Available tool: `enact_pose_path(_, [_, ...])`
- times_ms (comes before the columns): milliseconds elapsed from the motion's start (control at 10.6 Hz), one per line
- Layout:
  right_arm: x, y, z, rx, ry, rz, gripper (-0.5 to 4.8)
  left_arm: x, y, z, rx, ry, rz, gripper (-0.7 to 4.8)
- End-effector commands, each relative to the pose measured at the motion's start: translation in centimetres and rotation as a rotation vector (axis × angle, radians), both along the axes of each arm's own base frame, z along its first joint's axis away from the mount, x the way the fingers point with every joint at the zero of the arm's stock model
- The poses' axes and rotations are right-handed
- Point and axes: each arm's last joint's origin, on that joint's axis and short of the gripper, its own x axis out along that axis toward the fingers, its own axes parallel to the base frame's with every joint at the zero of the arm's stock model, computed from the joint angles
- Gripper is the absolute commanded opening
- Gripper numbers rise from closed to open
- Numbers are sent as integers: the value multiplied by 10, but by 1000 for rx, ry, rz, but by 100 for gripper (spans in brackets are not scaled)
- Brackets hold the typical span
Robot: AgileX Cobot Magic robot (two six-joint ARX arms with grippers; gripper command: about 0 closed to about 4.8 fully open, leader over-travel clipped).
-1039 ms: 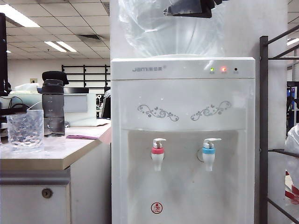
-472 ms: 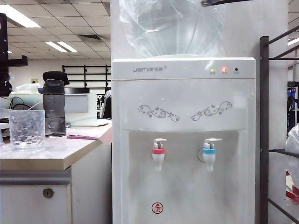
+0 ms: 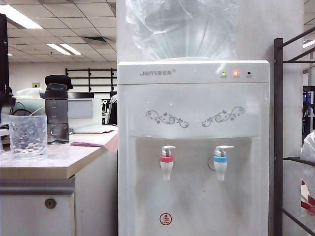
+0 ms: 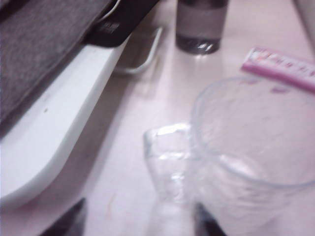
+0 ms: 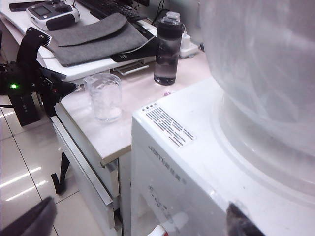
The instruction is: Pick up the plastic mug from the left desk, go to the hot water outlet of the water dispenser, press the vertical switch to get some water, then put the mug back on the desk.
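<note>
The right gripper (image 5: 138, 223) is gone from the top of the exterior view; the left gripper (image 4: 138, 221) now stands open, just off the plastic mug (image 3: 28, 136).

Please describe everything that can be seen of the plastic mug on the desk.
The plastic mug is clear, with dimpled walls, an open round rim and a side handle. It stands upright near the front edge of the beige desk. Whether it holds water cannot be told. The dark bottle stands behind it, apart. The left end effector is just beside the handle, not gripping it; contact cannot be told. The right end effector hangs above the water dispenser, away from the mug.
</note>
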Motion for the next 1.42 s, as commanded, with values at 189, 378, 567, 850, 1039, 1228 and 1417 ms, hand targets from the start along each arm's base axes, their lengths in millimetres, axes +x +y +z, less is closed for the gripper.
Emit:
enact_pose_path(189, [8, 4, -4, -9, 1, -16, 462, 21, 5, -40, 18, -79, 19, 274])
enact_pose_path(378, [10, 5, -8, -17, 15, -18, 462, 32, 9, -45, 54, -136, 47, 274])
enact_pose_path(567, [10, 5, -8, -18, 16, -18, 462, 44, 19, -43, 60, -154, 84, 274])
enact_pose_path(850, [10, 5, -8, -19, 19, -18, 462, 55, 24, -40, 37, -144, 25, -7])
enact_pose_path(1039, [10, 5, -8, -22, 24, -17, 462, 55, 22, -36, -7, -165, -32, -7])
enact_pose_path(1228, [9, 5, -9, -26, 33, -17, 462, 54, 21, -27, -34, -196, -65, -7])
enact_pose_path(1417, [3, 2, -4, -19, 19, -18, 462, 44, 17, 5, -50, -183, -107, -7])
